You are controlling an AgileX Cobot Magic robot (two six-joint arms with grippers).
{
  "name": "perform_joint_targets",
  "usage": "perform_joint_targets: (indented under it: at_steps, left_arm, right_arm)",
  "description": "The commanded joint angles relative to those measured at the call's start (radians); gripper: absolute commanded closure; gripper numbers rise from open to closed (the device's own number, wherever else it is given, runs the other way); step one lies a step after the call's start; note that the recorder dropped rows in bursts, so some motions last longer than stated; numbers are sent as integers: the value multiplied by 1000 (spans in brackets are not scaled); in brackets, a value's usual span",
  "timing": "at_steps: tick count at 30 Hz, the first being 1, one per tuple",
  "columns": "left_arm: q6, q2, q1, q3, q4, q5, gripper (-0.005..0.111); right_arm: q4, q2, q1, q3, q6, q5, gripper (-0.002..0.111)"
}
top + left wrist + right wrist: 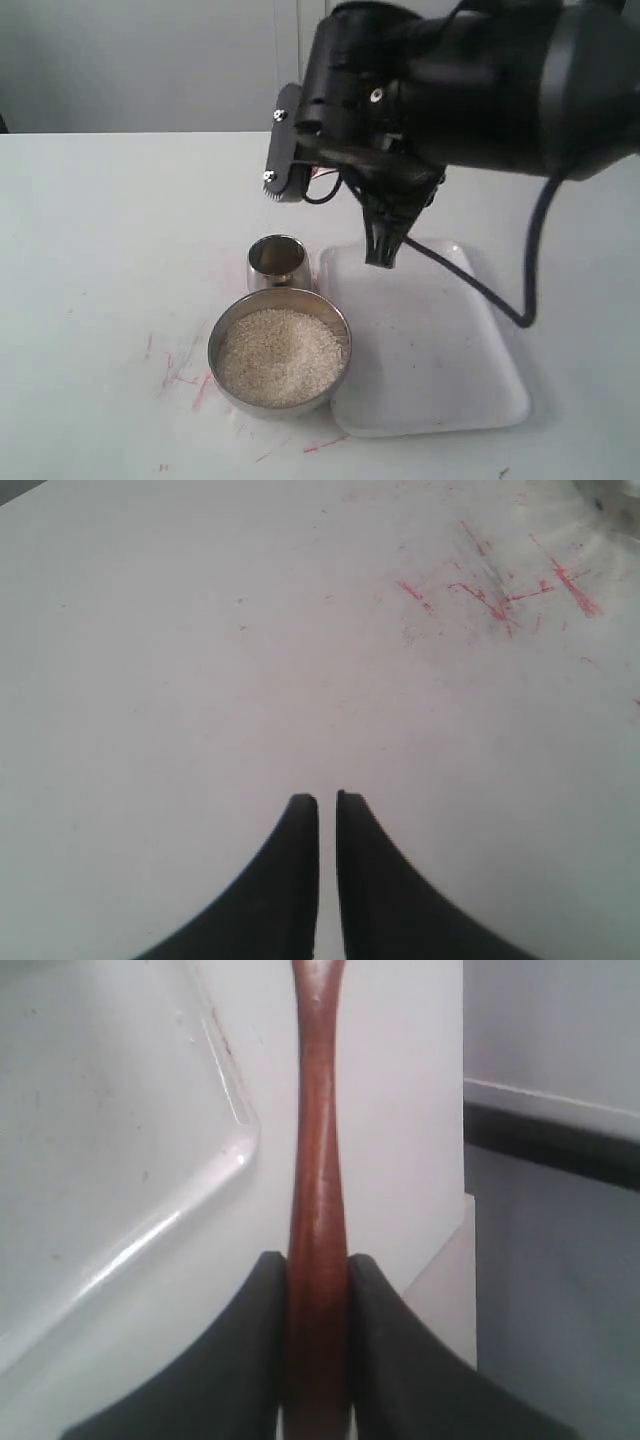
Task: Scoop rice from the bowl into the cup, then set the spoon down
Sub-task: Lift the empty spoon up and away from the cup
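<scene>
The wide steel bowl (226,330) stands near the table's front, filled with off-white rice (280,355). Touching its far rim is the small steel cup (277,260), whose inside looks dark. My right gripper (318,1260) is shut on the slim reddish-brown handle of the spoon (318,1110), which runs straight out beyond the fingertips; its oval end is out of frame. In the exterior view that gripper (383,245) hangs tilted over the tray's far left corner, right of the cup, and the spoon cannot be made out. My left gripper (327,800) is shut on nothing over bare table.
A white plastic tray (430,340) lies right of the bowl, its raised corner (240,1140) beside the spoon handle. Red scribbles (185,375) mark the table left of the bowl. A black cable (480,285) trails across the tray. The table's edge (468,1260) shows in the right wrist view.
</scene>
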Motion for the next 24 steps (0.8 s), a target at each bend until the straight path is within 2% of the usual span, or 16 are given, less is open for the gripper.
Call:
perform_joint_targets:
  at_steps: [1,6,11,18,22,24]
  left_arm:
    - [-6,0,-5,9,-6,49,92]
    - [-6,0,-5,9,-6,49,92]
    - [-6,0,-5,9,-6,49,92]
    - [-6,0,-5,9,-6,49,92]
    - [-6,0,-5,9,-6,49,92]
    - [-6,0,-5,9,-6,49,92]
  right_arm:
    - [32,-94,-41,3,21,62,108]
    - [239,-232,-114,3,34,62,108]
    - [258,-348,-130,38,193,62,108]
    - [326,-424,-130,182,558,62,108]
    - [467,-405,-128,291,612,62,108]
    - [525,-385,-128,335,628,6,108]
